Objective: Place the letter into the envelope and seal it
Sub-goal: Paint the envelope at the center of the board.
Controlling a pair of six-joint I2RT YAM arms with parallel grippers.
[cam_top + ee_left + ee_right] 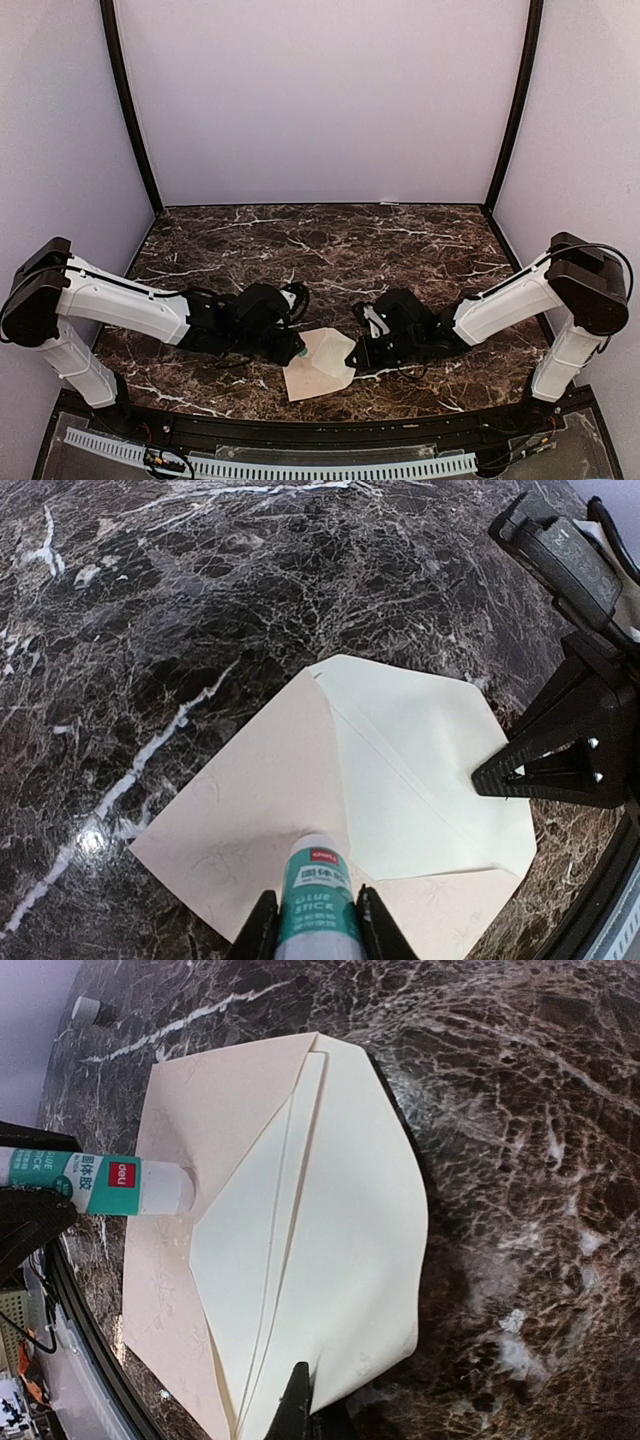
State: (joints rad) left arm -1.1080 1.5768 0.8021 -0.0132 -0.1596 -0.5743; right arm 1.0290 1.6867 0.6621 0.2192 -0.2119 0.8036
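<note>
Envelope [325,362] flat on desk [400,250], near centre. Thin, floppy, likely slides easily; pin an edge, don't pinch. Left hand [315,912] clamps glue stick [314,880], tip on paper; right hand [487,778] fully closed, pressing envelope's right corner.

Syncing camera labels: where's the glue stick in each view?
Top external: glue stick low centre, just left of the envelope.
Left wrist: bottom centre, in the left tool.
Right wrist: left edge, horizontal.
Shared landmark: the cream envelope beside its tip.
</note>
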